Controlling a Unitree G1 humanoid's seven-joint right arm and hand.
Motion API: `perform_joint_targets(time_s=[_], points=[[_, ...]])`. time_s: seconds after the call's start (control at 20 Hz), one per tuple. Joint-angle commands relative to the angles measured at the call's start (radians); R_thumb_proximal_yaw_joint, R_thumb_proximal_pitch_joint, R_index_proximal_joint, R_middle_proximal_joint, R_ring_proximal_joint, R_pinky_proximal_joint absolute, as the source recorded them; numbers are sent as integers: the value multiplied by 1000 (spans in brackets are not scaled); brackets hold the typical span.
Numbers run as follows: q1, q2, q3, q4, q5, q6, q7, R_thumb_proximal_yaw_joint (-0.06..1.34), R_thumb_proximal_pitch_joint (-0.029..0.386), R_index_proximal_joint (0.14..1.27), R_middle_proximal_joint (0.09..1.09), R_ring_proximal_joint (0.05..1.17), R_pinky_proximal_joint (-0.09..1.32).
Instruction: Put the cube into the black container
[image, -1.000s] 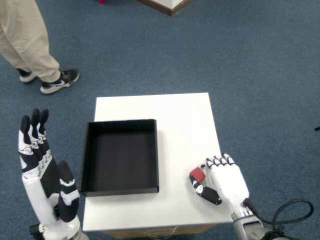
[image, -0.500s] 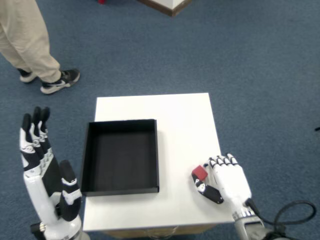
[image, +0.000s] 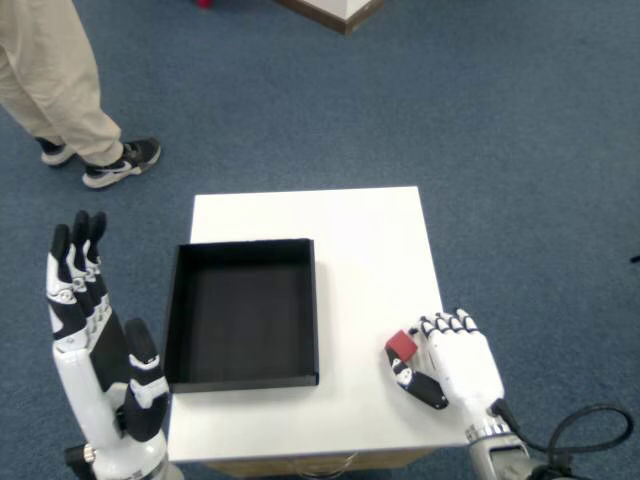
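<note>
A small red cube (image: 402, 344) sits near the front right of the white table (image: 350, 230). My right hand (image: 450, 362) is curled around it from the right, thumb below the cube and fingertips (image: 441, 323) just behind it; the cube looks pinched between thumb and fingers. The black container (image: 242, 311) is a shallow square tray, empty, to the left of the cube on the same table. The left hand (image: 95, 345) is raised with fingers spread, off the table's left edge.
A person's legs (image: 50, 80) and a black shoe (image: 120, 163) stand on the blue carpet at the upper left. A cable (image: 580, 430) runs by my right wrist at the bottom right.
My right hand with the cube has shifted slightly right and toward the table's front. The left hand has drifted a little to the right and up.
</note>
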Motion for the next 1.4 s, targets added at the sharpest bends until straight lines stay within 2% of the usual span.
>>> perform_joint_targets(time_s=[0.05, 0.35, 0.8, 1.05, 1.2, 1.3, 1.4], points=[[-9, -24, 4, 20, 10, -7, 8, 338, 155, 715, 355, 310, 176], [-2, -22, 7, 21, 7, -37, -27, 473, 184, 761, 360, 302, 152], [-2, -33, 10, 22, 6, -66, -42, 634, 194, 873, 369, 291, 140], [-1, -30, 10, 22, 5, -81, -66, 722, 182, 933, 377, 289, 136], [3, -29, 7, 20, 9, -94, -78, 922, 169, 1063, 384, 288, 132], [6, -26, 4, 20, 13, -106, -91, 1142, 138, 1156, 423, 294, 137], [9, -20, 3, 20, 14, -117, -110, 1194, 104, 1174, 441, 303, 148]])
